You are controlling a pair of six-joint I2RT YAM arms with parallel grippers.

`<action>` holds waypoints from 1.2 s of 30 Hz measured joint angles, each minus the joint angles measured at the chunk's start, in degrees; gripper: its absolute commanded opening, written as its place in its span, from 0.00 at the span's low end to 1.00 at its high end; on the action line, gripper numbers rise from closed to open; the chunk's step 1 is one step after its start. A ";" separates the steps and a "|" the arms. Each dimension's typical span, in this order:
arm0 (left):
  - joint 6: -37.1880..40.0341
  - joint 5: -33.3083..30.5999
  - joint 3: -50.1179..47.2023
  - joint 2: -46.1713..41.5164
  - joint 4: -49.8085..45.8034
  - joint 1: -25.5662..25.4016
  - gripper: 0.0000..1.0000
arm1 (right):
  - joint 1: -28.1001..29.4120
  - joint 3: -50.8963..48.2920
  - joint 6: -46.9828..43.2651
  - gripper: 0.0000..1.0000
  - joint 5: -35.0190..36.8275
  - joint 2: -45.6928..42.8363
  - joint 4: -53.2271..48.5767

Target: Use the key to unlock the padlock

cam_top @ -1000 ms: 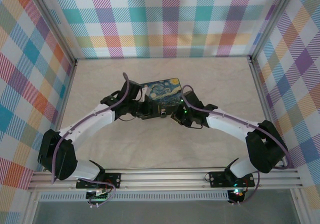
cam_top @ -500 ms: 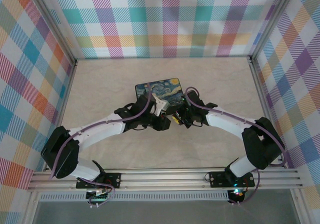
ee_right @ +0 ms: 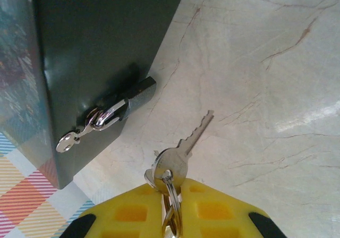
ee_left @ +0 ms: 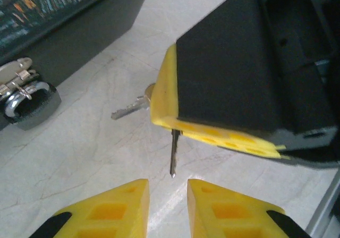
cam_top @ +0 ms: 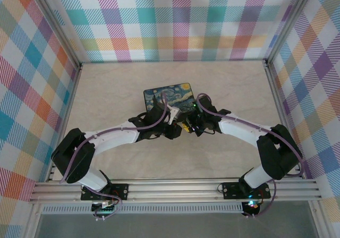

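while the right gripper [ee_right: 169, 202] is clenched on the key ring [ee_right: 170, 185], the key [ee_right: 183, 149] juts out past its fingertips. the blade is free and points away over the table [ee_right: 255, 62], near the padlock [ee_right: 130, 101] but apart from it. the padlock hangs on the side wall of the dark box [ee_right: 90, 41], low down by the tabletop, with its shackle looped through the hasp. the left gripper [ee_left: 167, 193] hovers just beside, its claw released to a narrow gap with nothing in it. in its wrist view a second key [ee_left: 173, 153] dangles from the same ring. the step in hand looks like the approach: the key is in the grip and the lock is not yet entered. the next move probably calls for the left claw to steady the padlock body and turn its keyhole outward. the right arm would then swing the blade round to line up with it. where the keyhole sits cannot be told.
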 measured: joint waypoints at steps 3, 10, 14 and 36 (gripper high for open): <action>-2.27 -0.11 -0.39 0.26 1.22 0.09 0.29 | 0.00 0.00 0.07 0.11 0.00 0.00 0.48; -13.90 5.14 -3.19 -1.73 3.10 4.44 0.29 | -0.17 -1.55 0.15 0.11 0.50 -0.22 3.17; -21.73 9.14 -3.15 -3.89 3.17 6.86 0.32 | -0.48 -3.39 0.17 0.11 1.33 -0.68 5.64; -76.91 16.37 -7.41 -0.02 15.72 9.79 0.41 | -0.52 -8.59 1.33 0.11 4.55 -3.06 19.28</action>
